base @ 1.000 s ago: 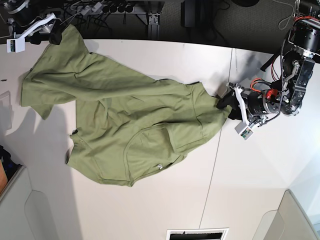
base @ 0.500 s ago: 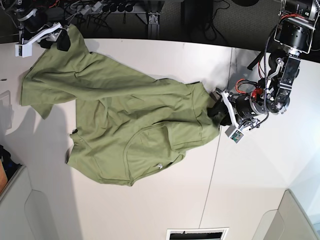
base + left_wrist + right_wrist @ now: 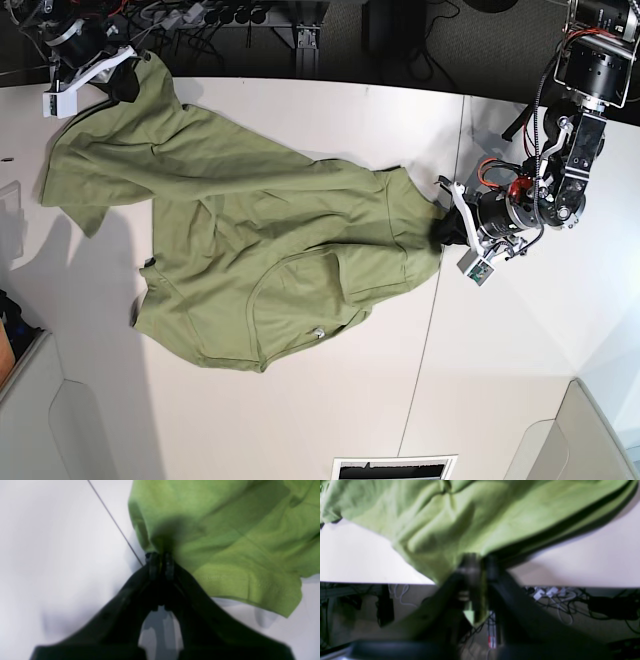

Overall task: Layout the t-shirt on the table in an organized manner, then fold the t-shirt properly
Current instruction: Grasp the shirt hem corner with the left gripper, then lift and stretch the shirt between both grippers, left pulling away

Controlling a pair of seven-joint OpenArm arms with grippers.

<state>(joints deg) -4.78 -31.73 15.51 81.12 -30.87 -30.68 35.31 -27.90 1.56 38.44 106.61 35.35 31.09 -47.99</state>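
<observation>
Both jaws shut on t-shirt (image 3: 260, 240)

tangled cables (image 3: 190, 18) and a power strip (image 3: 546, 593) lie on the dark floor (image 3: 500, 45); a vent grille (image 3: 394, 468) sits at the near edge.

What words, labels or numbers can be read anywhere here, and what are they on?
None can be read.
The t-shirt is plain; the small white tag near its hem is too small to read.
Small labels on the gripper parts near the left gripper and right gripper are too small and blurred.
The table bears no text.
</observation>
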